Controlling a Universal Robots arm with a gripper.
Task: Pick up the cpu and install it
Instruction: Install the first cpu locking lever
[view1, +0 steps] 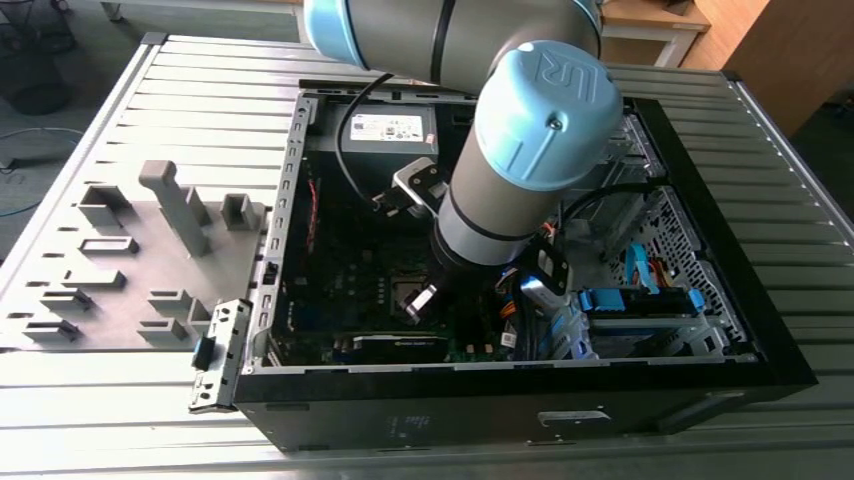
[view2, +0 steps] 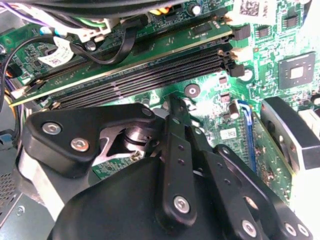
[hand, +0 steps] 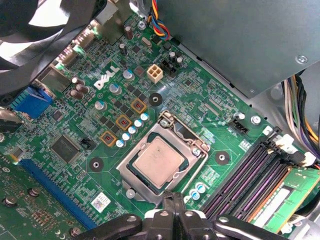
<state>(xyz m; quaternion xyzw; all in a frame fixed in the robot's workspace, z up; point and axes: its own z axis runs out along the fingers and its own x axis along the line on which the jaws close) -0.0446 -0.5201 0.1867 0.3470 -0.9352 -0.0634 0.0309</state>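
The cpu (hand: 159, 161), a small square chip with a plain silver-grey top, lies flat in its socket on the green motherboard (hand: 75, 120), framed by the socket's metal plate (hand: 131, 176). My gripper (hand: 174, 198) hovers just off one edge of the socket, its black fingers pressed together and holding nothing. In the second wrist view the gripper (view2: 173, 104) points at the board beside the memory slots (view2: 150, 75). In the exterior view the gripper (view1: 422, 300) reaches down inside the open computer case (view1: 747, 330).
A grey power supply box (hand: 240, 40) and bundled cables (hand: 300, 115) lie near the socket. Memory slots (hand: 250, 175) run alongside it. A long blue slot (hand: 50, 182) lies further off. Outside the case, a grey fixture plate (view1: 120, 260) with upright blocks sits at the exterior view's left.
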